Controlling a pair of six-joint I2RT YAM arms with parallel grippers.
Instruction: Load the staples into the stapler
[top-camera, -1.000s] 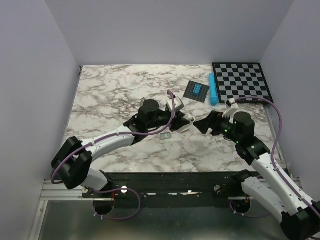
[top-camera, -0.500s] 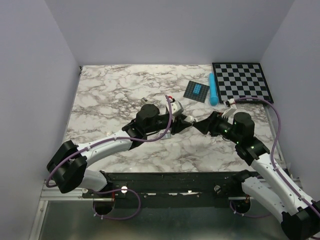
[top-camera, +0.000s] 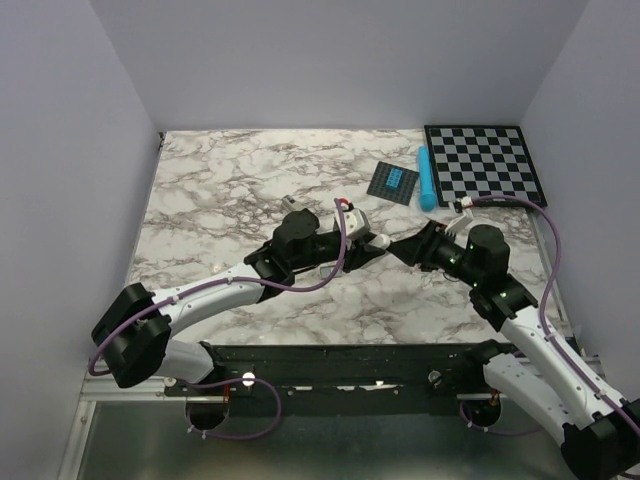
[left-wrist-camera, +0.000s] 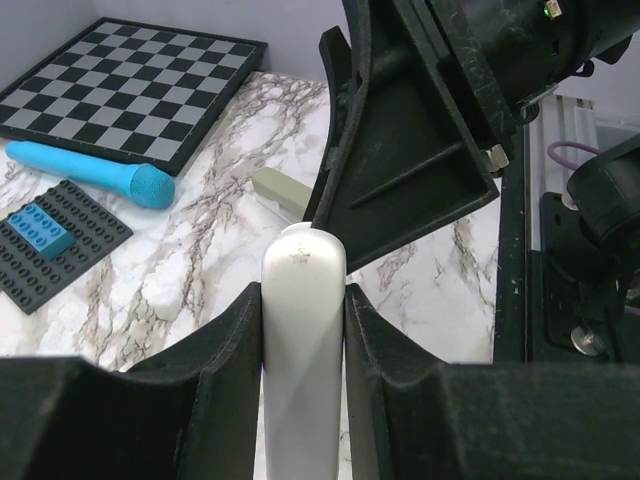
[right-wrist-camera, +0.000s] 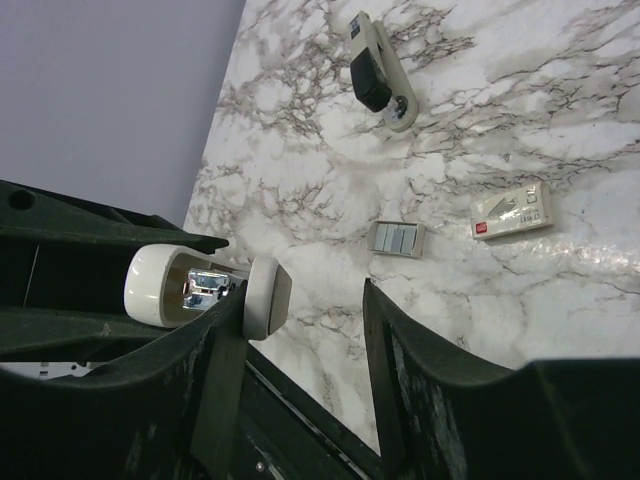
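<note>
My left gripper (top-camera: 370, 243) is shut on the stapler (left-wrist-camera: 303, 330) and holds it above the table. From above it is a smooth white oblong. In the right wrist view it shows a dark body with a shiny silver channel (right-wrist-camera: 205, 285) between white ends. My right gripper (top-camera: 402, 246) is open, and the stapler's white front end (right-wrist-camera: 265, 297) sits just inside its left finger. The grey staples strip (right-wrist-camera: 397, 239) and the small white staples box with a red mark (right-wrist-camera: 512, 212) lie on the marble table. The box is hidden under the grippers in the top view (top-camera: 347, 206).
A beige bar with a black piece (right-wrist-camera: 380, 70) lies far left on the table (top-camera: 200, 210). Another beige bar (left-wrist-camera: 283, 192) lies under the grippers. At the back right are a chessboard (top-camera: 485, 165), a blue marker (top-camera: 427, 178) and a dark studded plate with a blue brick (top-camera: 393, 182).
My left gripper has moved only slightly with the stapler, still next to the right gripper. The staples strip is still visible beside the left arm in the top view.
</note>
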